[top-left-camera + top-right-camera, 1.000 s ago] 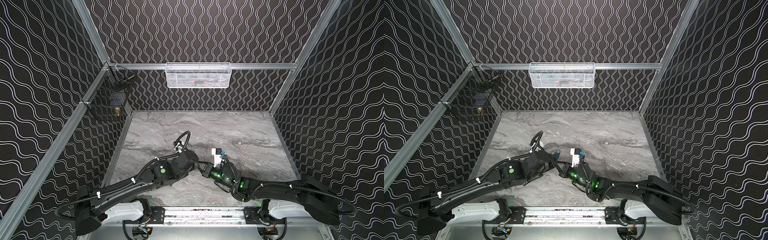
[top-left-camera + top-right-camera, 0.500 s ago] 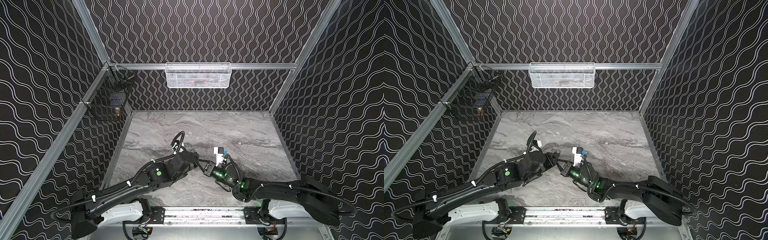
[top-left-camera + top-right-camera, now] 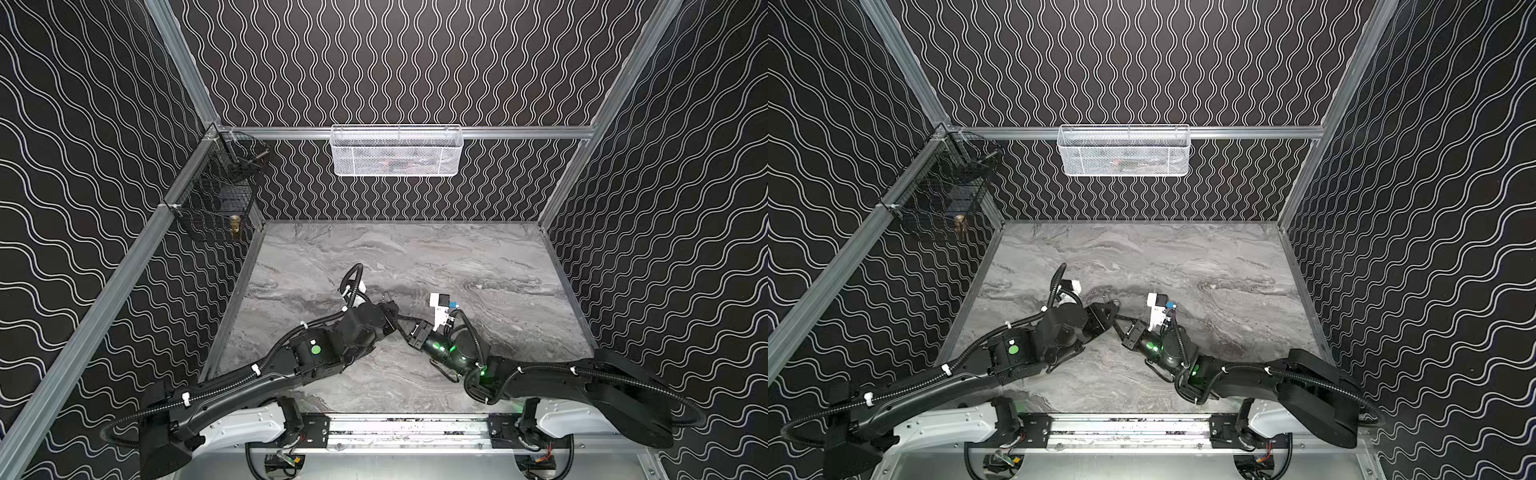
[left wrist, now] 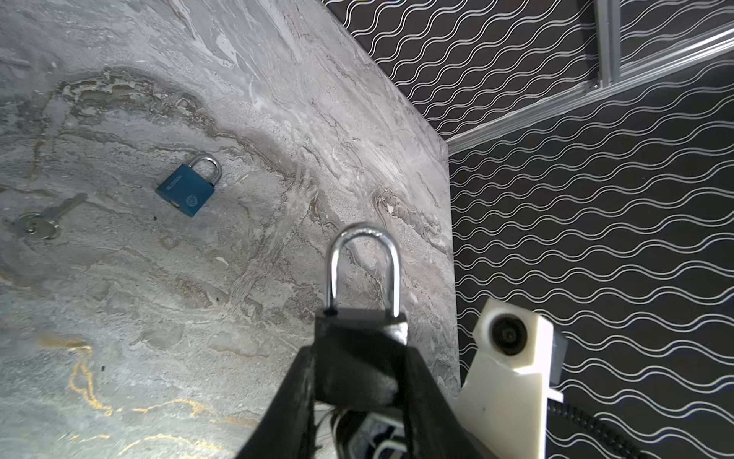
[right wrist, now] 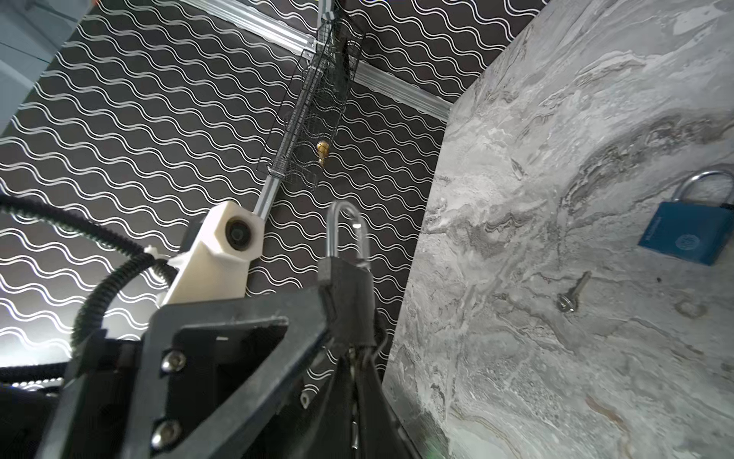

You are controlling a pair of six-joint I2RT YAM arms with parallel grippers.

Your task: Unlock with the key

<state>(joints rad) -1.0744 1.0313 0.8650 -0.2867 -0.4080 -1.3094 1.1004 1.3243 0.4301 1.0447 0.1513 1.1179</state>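
My left gripper point(image 4: 359, 353) is shut on the body of a black padlock point(image 4: 359, 330). Its silver shackle point(image 4: 363, 270) sticks out past the fingertips and is closed. My right gripper point(image 5: 353, 353) meets the padlock point(image 5: 349, 298) from the opposite end. It is shut, and a thin strip of metal, the key point(image 5: 353, 427), shows between its pads, pointing into the padlock's underside. In both top views the left gripper point(image 3: 392, 316) and the right gripper point(image 3: 409, 332) meet tip to tip well above the marble table point(image 3: 478, 257), near its front middle.
A blue padlock point(image 4: 186, 190) lies flat on the table with a loose key point(image 4: 43, 222) beside it; the right wrist view shows this blue padlock point(image 5: 687, 234) and loose key point(image 5: 572, 294) too. A white mesh basket point(image 3: 397, 151) hangs on the back wall, a black wire basket point(image 3: 216, 208) at the left corner.
The left wrist has rolled slightly, and its cable loop has shifted left. The right wrist has edged a little to the right. Both grips are unchanged.
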